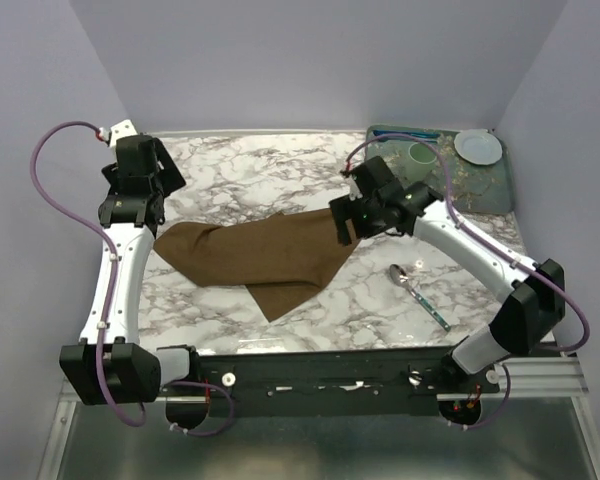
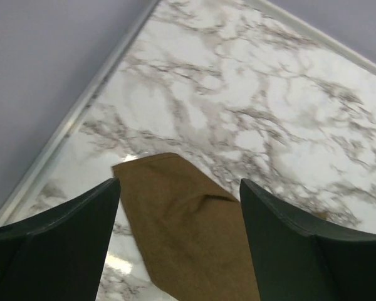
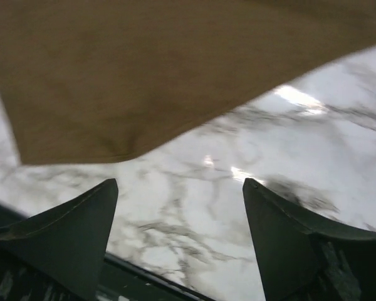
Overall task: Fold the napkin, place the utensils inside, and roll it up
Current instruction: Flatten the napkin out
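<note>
lying rumpled mid-frame on the table point(image 1: 260, 175): napkin point(image 1: 255, 255), gripped by nothing. poised at its left and right corners – left tool point(image 2: 179, 183) and right tool point(image 3: 180, 182), jaws wide apart, probably to pinch and fold. parked lower right, well apart – spoon point(image 1: 418, 295), likely until folding is done.

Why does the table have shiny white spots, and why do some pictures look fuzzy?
Right wrist view: glare makes bright patches on the marble table beside the napkin, and everything looks smeared. Left wrist view: smaller glare beside the napkin's corner, slightly soft. Top view: sharpest, evenly lit.
</note>
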Controlling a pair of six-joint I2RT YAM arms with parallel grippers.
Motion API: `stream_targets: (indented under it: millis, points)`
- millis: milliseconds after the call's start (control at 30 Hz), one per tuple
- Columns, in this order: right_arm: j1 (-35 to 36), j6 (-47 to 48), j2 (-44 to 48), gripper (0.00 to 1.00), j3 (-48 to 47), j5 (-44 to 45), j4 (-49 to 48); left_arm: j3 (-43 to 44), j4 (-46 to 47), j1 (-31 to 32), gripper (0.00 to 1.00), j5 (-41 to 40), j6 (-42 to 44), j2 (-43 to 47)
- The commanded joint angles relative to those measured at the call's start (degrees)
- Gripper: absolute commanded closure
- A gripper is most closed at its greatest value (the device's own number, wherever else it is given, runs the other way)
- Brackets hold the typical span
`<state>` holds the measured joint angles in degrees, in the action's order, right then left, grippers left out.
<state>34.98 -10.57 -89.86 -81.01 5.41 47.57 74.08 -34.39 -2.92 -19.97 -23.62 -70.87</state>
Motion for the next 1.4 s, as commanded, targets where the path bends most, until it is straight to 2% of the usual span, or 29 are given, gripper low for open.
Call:
stream_targets:
  millis: [0, 33, 67, 133, 167, 200, 233, 267, 367, 500, 600, 667, 733, 900, 1033, 1067, 1133, 1167, 1267, 1367]
  points:
    - [11.1, -7.8, -4.0, 0.23, 2.0, -13.4, -11.9, -1.2, 3.7, 4.4, 0.22, 25.8, 0.3, -6.3]
    - [15.9, -8.0, -7.0, 0.25, 1.6, -13.0, -12.8, -0.6, 4.6, 6.0, 0.29, 28.3, 0.2, -8.3]
    - [18.0, -9.0, -8.0, 0.3, 1.4, -12.1, -15.1, 0.1, 5.5, 7.6, 0.32, 32.9, 0.0, -12.5]
    - [22.6, -10.2, -9.6, 0.43, 2.3, -10.9, -18.8, 2.6, 8.0, 11.1, 0.45, 35.5, -3.1, -16.2]
    - [23.4, -10.3, -10.8, 0.58, 3.0, -11.0, -22.7, 2.5, 10.2, 12.0, 0.48, 36.0, -4.1, -18.8]
    - [23.9, -11.0, -11.8, 0.68, 3.1, -10.0, -23.3, 2.3, 12.9, 12.7, 0.52, 36.0, -5.4, -20.2]
    - [24.8, -11.4, -12.5, 0.77, 3.4, -10.2, -24.1, 3.0, 12.7, 13.4, 0.59, 36.1, -6.3, -21.7]
    - [25.3, -11.0, -13.7, 0.8, 3.7, -10.5, -25.8, 4.0, 12.4, 13.7, 0.62, 36.6, -7.0, -24.1]
    - [27.7, -10.6, -15.9, 0.8, 3.8, -8.9, -26.0, 4.8, 12.3, 15.5, 0.64, 34.8, -6.6, -24.8]
    - [30.0, -11.8, -20.5, 0.8, 5.0, -6.4, -26.6, 1.7, 12.5, 15.7, 0.62, 32.2, -6.1, -22.5]
    - [30.6, -12.1, -22.2, 0.81, 5.5, -5.8, -26.6, -0.4, 10.0, 15.6, 0.61, 27.5, -5.3, -20.0]
    - [30.8, -12.5, -22.1, 0.8, 6.0, -5.8, -26.6, -1.8, 8.1, 14.7, 0.61, 20.5, -6.3, -17.2]
    - [30.8, -12.7, -21.9, 0.79, 7.0, -3.6, -26.6, -6.7, 8.3, 11.4, 0.59, 17.4, -9.3, -14.6]
    - [30.8, -12.5, -23.2, 0.78, 8.6, -3.6, -26.9, -18.3, 11.6, -0.1, 0.5, 16.6, -15.3, -4.3]
    - [32.3, -14.2, -19.7, 0.78, 15.9, -5.1, -27.1, -19.9, 6.6, -6.6, 0.47, 11.2, -15.9, -1.8]
    - [32.7, -15.3, -18.2, 0.78, 18.2, -5.1, -27.2, -20.4, 5.6, -7.5, 0.43, 10.1, -17.2, -1.1]
    - [33.0, -16.8, -13.2, 0.78, 22.1, -6.8, -27.4, -22.5, 3.2, -9.6, 0.21, 8.0, -18.2, -0.8]
    - [33.0, -17.9, -11.8, 0.78, 25.6, -6.8, -27.6, -23.2, 2.5, -11.9, 0.2, 7.4, -18.6, -0.9]
    - [33.0, -18.1, -7.1, 0.77, 25.7, -1.7, -22.4, -26.4, 1.4, -16.0, 0.18, 7.9, -19.2, -0.8]
    - [32.3, -18.9, -3.4, 0.76, 25.4, 3.1, -17.7, -28.5, 2.0, -16.7, 0.16, 8.3, -18.4, -0.6]
